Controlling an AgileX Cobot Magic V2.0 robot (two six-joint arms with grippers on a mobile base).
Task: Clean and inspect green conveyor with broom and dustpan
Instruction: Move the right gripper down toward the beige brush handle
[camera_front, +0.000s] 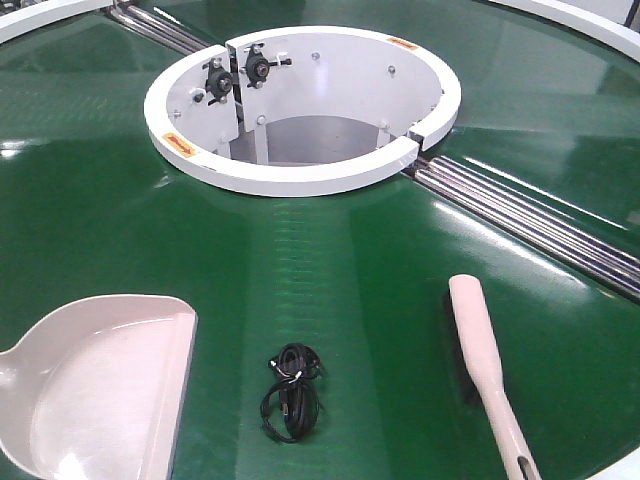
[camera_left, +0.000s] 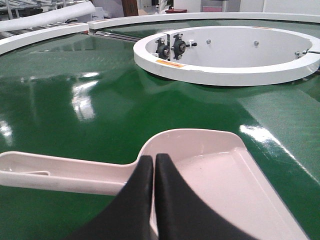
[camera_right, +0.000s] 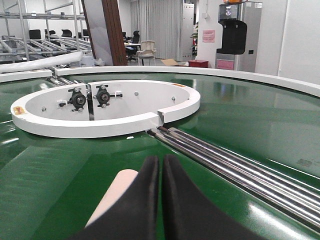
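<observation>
The green conveyor fills the front view, with its white ring hub at the back. On the belt at lower left lies the beige dustpan, its handle running off the left edge. The beige broom lies at lower right, dark bristles along its left side. Neither gripper shows in the front view. In the left wrist view my left gripper is shut, hovering over the dustpan where handle meets scoop. In the right wrist view my right gripper is shut above the belt, the broom just left of it.
A coiled black cable lies on the belt between dustpan and broom. Silver rollers run in a seam from the hub toward the right edge. A white outer rim borders the belt, with workshop racks beyond.
</observation>
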